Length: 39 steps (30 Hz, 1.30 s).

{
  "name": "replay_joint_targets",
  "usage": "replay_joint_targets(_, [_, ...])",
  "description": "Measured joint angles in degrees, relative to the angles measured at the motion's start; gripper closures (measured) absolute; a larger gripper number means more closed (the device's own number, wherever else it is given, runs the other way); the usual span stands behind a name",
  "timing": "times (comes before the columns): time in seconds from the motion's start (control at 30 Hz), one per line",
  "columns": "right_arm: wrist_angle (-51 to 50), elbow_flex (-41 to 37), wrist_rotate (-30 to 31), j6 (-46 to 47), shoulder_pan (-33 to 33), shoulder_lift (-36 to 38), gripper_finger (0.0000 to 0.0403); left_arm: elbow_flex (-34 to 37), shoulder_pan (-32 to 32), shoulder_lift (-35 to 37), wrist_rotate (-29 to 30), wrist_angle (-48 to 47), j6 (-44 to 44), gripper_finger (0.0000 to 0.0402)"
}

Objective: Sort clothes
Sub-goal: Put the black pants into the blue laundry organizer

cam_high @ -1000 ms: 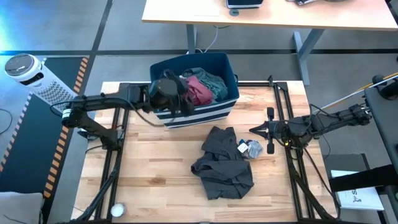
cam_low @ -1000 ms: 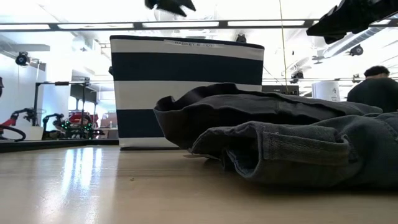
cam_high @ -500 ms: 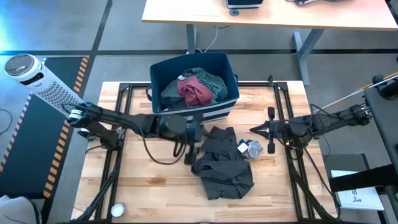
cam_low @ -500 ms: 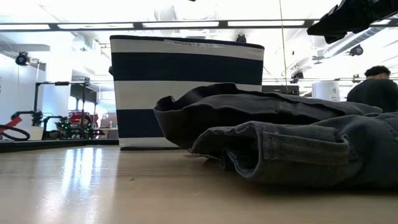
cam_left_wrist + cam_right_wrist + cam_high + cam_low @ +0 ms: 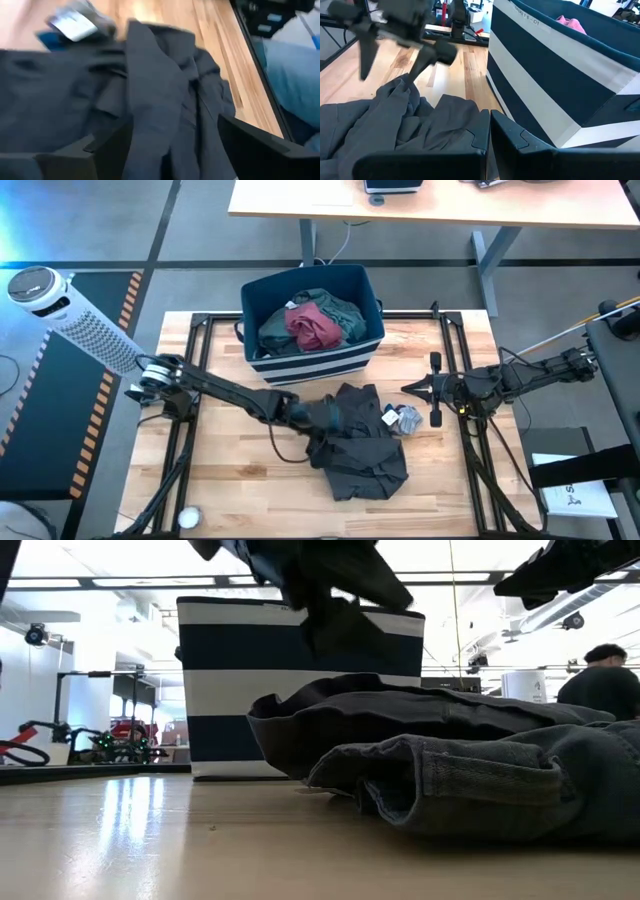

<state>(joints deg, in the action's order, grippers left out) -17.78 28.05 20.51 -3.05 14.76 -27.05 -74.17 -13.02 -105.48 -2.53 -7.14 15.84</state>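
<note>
One charcoal garment [image 5: 360, 442] sprawls mid-bench, running lengthwise away from the bin [image 5: 312, 326]; the left gripper [image 5: 338, 417], fingers spread wide, hovers over its left side, about midway along, nearer than the pinched-shut right gripper [image 5: 412, 389].

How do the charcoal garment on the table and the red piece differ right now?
The charcoal garment lies spread on the wooden table, while the red piece sits bunched inside the striped bin. The charcoal garment is far larger. The open left gripper is over the charcoal garment's edge; nothing is near the red piece. Both are crumpled, unfolded fabric.
</note>
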Motion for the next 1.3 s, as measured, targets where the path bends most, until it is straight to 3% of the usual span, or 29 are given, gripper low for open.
replay_joint_targets(0.3, [0.0, 0.0, 0.0, 0.1, 0.0, 0.0, 0.0403, -3.0, -1.8, -8.1, 0.5, -0.5, 0.6, 0.0081])
replay_joint_targets(0.57, [0.0, 0.0, 0.0, 0.3, 0.0, 0.0, 0.0403, -3.1, -1.6, -11.9, 6.2, -2.6, 0.3, 0.0054])
replay_joint_targets(0.93, [0.0, 0.0, 0.0, 0.2, 0.0, 0.0, 0.0403, -3.3, -1.5, -18.7, 7.5, 3.4, 0.8, 0.0053])
replay_joint_targets(1.13, [0.0, 0.0, 0.0, 0.1, 0.0, 0.0, 0.0403, -3.3, -1.6, -19.1, 10.8, 3.9, 0.9, 0.011])
replay_joint_targets(1.3, [0.0, 0.0, 0.0, 0.1, 0.0, 0.0, 0.0403, -3.2, -1.5, -19.1, 12.5, 3.5, 1.2, 0.0245])
